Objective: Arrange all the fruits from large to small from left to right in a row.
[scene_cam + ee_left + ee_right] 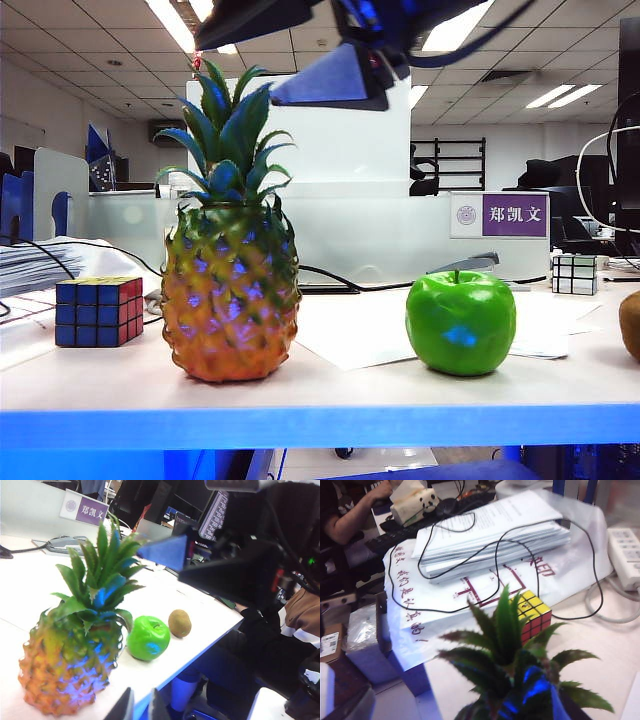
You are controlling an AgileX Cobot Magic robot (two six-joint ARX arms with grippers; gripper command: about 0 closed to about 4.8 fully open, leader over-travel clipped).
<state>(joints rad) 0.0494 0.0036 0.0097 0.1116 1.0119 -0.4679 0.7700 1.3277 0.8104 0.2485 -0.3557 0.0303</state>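
Note:
The pineapple (pixel 231 300) stands upright on the table, left of the middle. The green apple (pixel 461 322) sits to its right. The brown kiwi (pixel 631 325) lies at the right edge, half cut off. In the left wrist view they form one row: pineapple (pixel 70 660), apple (pixel 148 638), kiwi (pixel 179 623). My right gripper (pixel 240 72) hangs open over the pineapple's crown (pixel 505 645), and its blue finger (pixel 167 552) shows beside the leaves. My left gripper (pixel 141 707) stays back at the table's front edge, fingertips close together, holding nothing.
A multicoloured puzzle cube (pixel 98 311) sits left of the pineapple and shows behind the crown as cube (pixel 532 612). A smaller cube (pixel 574 273) stands at the back right. Loose paper (pixel 370 335), a paper stack with cables (pixel 490 530) and a power strip (pixel 625 555) lie around.

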